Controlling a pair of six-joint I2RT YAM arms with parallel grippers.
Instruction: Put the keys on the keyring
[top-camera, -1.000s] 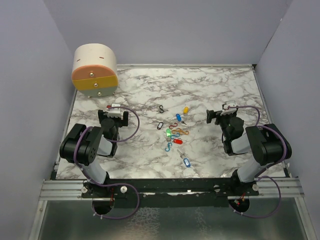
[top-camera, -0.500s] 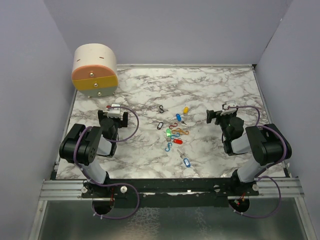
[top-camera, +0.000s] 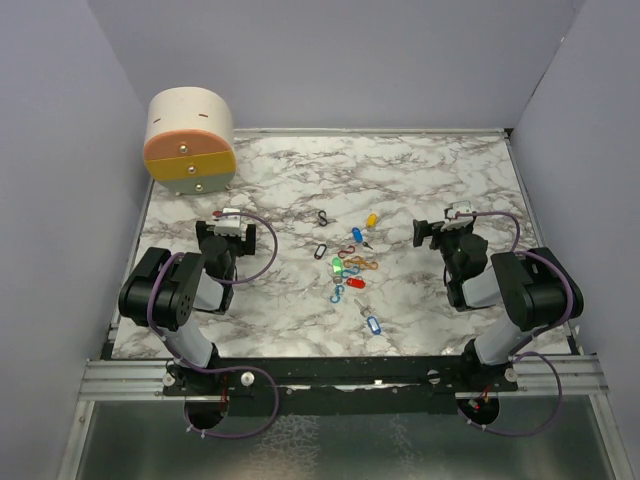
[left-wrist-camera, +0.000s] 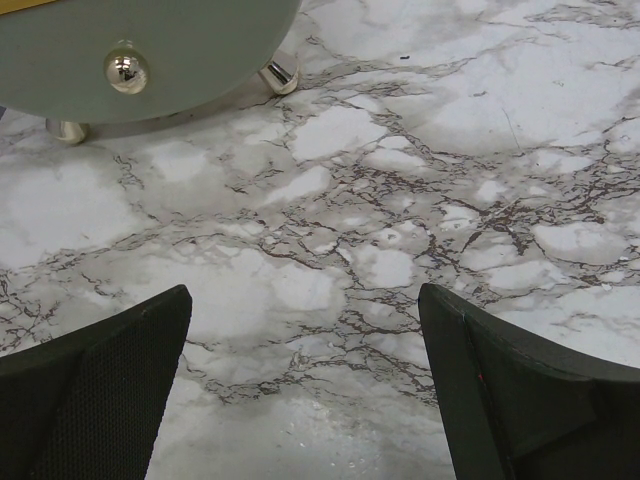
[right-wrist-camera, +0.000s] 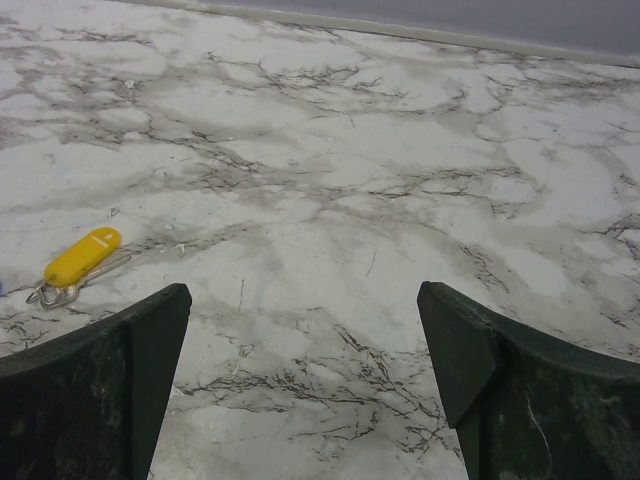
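Several small keys with coloured tags lie in a cluster at the table's middle: a yellow key, a blue key, a green key, a red key and a pale blue key. Coloured S-shaped clips lie among them. The yellow key also shows at the left of the right wrist view. My left gripper is open and empty, left of the cluster. My right gripper is open and empty, right of it. In both wrist views the jaws stand wide apart over bare marble.
A round cream and orange box with orange, yellow and grey-green drawer fronts stands at the back left; its base and metal feet show ahead of the left gripper. Purple walls enclose the marble table on three sides.
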